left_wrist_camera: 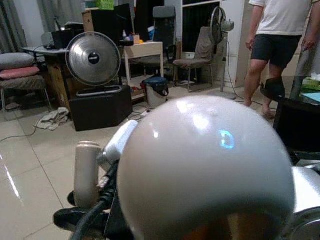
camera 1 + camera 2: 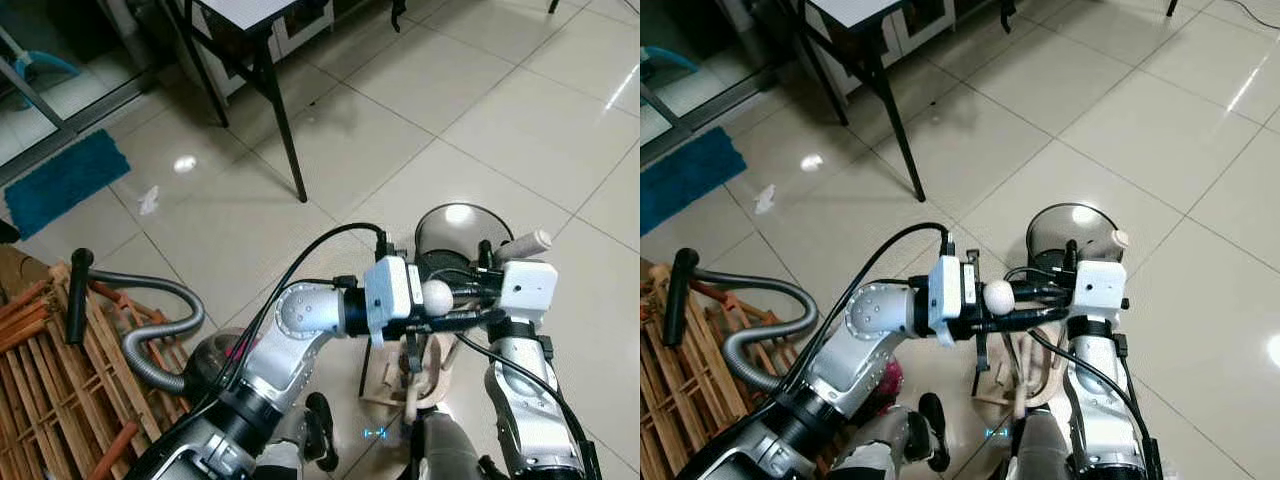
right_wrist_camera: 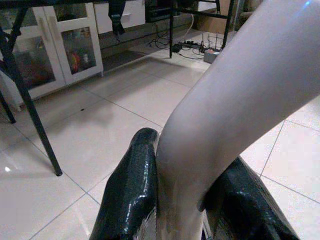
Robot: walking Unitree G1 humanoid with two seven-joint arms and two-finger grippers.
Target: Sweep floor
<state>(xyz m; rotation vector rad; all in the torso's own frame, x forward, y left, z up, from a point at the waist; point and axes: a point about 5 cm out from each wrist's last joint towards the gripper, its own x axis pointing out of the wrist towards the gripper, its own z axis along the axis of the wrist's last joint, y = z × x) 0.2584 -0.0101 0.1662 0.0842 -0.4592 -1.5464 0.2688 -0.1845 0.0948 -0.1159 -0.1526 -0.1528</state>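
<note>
Down over the tiled floor (image 2: 480, 110), the right gripper (image 3: 187, 200) has both black fingers (image 3: 132, 190) pinched on a pale curved handle (image 3: 235, 100), pretty clear in the right wrist view. From the head cameras, that handle runs to a dustpan (image 2: 462, 232) by the robot's feet. Left gripper (image 2: 440, 310) sits just beside it behind a white ball (image 1: 205, 165); can't tell its fingers.

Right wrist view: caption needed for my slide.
Right gripper clamps a pale curved handle above glossy floor tiles.

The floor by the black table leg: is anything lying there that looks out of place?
Yes. A small white scrap lies loose on the tiled floor between the blue mat and the table leg; it looks like litter.
</note>
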